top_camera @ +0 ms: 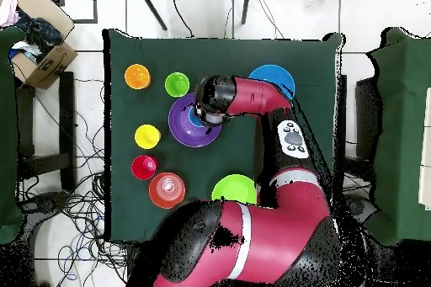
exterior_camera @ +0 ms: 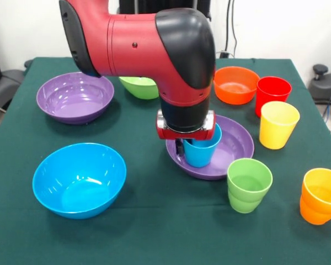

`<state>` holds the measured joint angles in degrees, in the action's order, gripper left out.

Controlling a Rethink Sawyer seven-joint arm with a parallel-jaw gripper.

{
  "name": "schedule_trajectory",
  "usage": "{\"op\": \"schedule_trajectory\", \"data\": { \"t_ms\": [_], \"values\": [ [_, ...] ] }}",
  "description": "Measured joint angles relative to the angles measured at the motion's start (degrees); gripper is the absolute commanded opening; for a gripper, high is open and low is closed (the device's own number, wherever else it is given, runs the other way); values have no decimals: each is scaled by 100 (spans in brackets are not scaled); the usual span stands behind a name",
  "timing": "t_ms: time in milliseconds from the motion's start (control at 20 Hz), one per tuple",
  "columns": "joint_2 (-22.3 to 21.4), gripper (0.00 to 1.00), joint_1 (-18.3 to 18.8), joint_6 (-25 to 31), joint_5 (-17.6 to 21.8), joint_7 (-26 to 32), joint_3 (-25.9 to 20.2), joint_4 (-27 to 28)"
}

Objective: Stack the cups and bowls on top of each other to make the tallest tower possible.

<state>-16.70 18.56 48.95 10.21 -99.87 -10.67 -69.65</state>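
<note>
The gripper [exterior_camera: 183, 148] stands over the purple bowl [exterior_camera: 235, 144] at the centre of the tabletop [exterior_camera: 154, 221], its jaws closed on the wall of the blue cup [exterior_camera: 201, 152], which sits upright inside that bowl; this bowl-and-cup pair is judged to be the start of the tower. All other pieces stand apart and unstacked: second purple bowl [exterior_camera: 74, 98] far left, blue bowl [exterior_camera: 79, 179] near left, green bowl [exterior_camera: 139, 86], orange bowl [exterior_camera: 235, 84], red cup [exterior_camera: 273, 94], yellow cup [exterior_camera: 278, 124], green cup [exterior_camera: 249, 185], orange cup [exterior_camera: 321, 195]. Most of the stacking remains.
</note>
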Motion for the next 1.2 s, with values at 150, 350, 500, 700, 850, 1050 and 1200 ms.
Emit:
{"op": "schedule_trajectory", "data": {
  "t_ms": [150,350,500,700,850,1050,1200],
  "values": [
    [76,0,5,147,44,0,-56,210],
    [210,0,10,364,98,0,-139,569],
    [306,0,14,464,123,1,-195,821],
    [489,0,29,621,140,55,-306,1277],
    [639,0,47,734,142,164,-406,1627],
    [760,0,62,768,159,283,-492,1920],
    [833,0,63,769,166,365,-529,2092]
  ]
}}
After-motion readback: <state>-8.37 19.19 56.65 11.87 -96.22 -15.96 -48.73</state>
